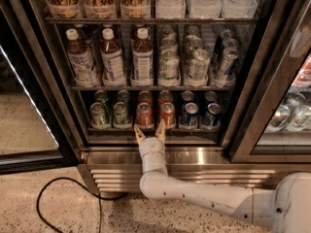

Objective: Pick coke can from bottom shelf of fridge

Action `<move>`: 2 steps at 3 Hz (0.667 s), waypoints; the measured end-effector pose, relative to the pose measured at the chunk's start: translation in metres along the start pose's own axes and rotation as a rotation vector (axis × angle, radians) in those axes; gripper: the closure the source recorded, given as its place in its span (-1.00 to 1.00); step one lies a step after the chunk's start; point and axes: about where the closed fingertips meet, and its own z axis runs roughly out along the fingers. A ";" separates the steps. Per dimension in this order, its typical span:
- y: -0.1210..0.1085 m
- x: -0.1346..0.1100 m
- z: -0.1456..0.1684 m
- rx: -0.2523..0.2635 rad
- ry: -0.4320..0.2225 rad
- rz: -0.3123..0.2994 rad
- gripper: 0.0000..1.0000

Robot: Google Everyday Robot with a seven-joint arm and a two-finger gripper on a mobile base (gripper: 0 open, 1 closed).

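The fridge stands open, its dark frame around wire racks. On the bottom shelf two red coke cans stand side by side at the front: one on the left, one on the right, with more red cans behind them. My gripper is open, its two tan fingertips pointing up at the shelf's front edge, just below the gap between the two front red cans. It holds nothing. The white arm runs in from the lower right.
Green cans sit left of the red ones, blue cans to the right. Bottles and pale cans fill the rack above. The stainless louvred base lies under the gripper. A black cable loops on the floor. The glass door stands at left.
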 end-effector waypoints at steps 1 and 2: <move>-0.001 0.003 0.012 0.006 0.015 0.007 -0.46; 0.009 0.009 0.030 -0.008 0.034 0.030 -0.38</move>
